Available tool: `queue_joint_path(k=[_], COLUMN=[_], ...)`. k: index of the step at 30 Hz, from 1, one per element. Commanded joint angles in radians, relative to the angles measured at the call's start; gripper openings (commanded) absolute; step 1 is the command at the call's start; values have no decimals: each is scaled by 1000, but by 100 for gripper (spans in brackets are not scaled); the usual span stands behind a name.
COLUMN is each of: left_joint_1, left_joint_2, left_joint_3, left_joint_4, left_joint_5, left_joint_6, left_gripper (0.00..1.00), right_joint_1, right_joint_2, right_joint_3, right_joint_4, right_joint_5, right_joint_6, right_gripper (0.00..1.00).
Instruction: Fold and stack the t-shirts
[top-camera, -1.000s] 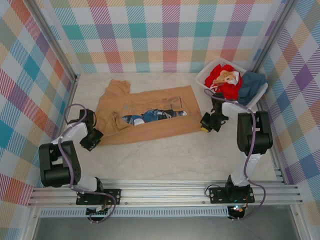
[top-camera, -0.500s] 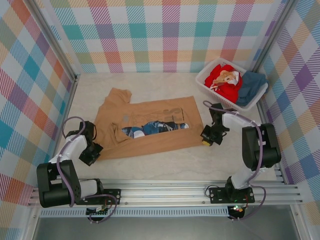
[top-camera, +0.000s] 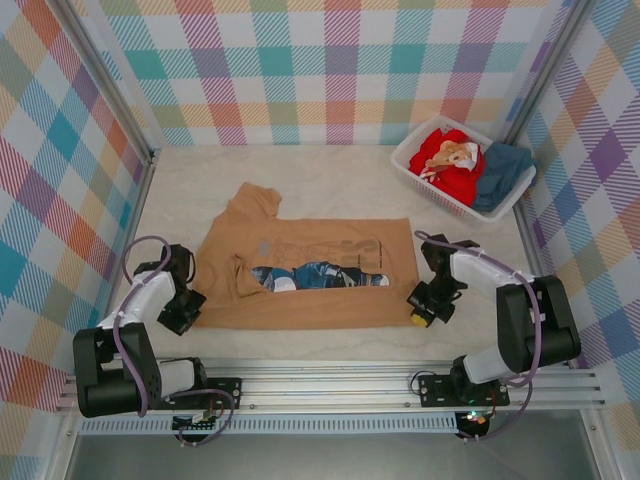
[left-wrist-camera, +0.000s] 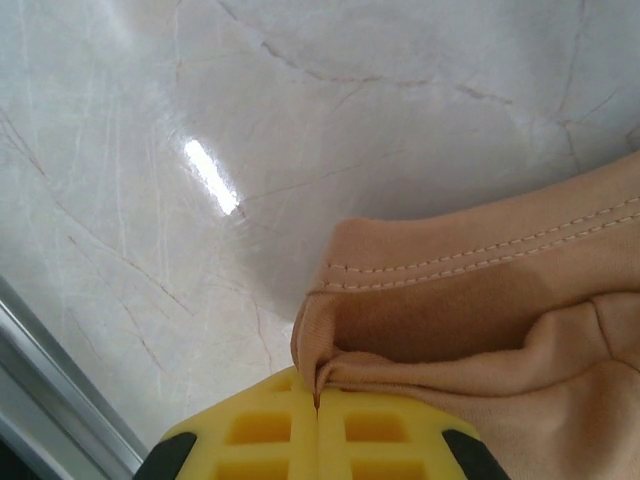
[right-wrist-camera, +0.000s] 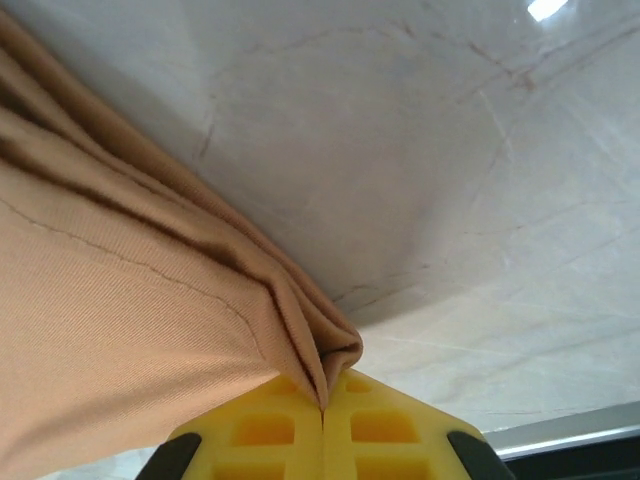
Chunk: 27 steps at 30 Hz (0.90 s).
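Two-point hold near the 6 o'clock edge: pins the tan-brown t-shirt (top-camera: 310, 250) by its hem corners, left gripper (top-camera: 188, 306) at 8 o'clock and right gripper (top-camera: 424, 308) at 4 o'clock, each with fingers pressed together on a fold of cloth. Looks light, soft and limp; probably sags between holds, so best taken at hems and corners. Counts three: one tan-brown spread mid-table, then one red t-shirt (top-camera: 440, 155) and one dark teal t-shirt (top-camera: 505, 170) in the white basket (top-camera: 410, 165) at 1 o'clock.

T-shirt (top-camera: 310, 285) on the table (top-camera: 330, 175) between left pincer (top-camera: 190, 305) and right pincer (top-camera: 420, 308), basket (top-camera: 412, 170) behind at right.
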Motion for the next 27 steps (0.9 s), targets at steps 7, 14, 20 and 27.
queue_joint_path(k=[7, 14, 20, 27], left_joint_1=[-125, -311, -336, -341], left_joint_2=[-103, 5, 106, 223], left_joint_3=[172, 171, 149, 174], left_joint_4=[-152, 84, 179, 243], left_joint_5=[-55, 254, 268, 246], left_joint_6=[-32, -51, -40, 13], left_gripper=[50, 50, 50, 40], right_joint_1=[4, 46, 136, 162], right_joint_2=[-174, -345, -335, -319], right_joint_3=[71, 10, 55, 46], right_joint_4=[-128, 414, 625, 637], right_joint_5=[98, -289, -433, -407], right_joint_6=[20, -174, -222, -204], right_gripper=[43, 48, 53, 51])
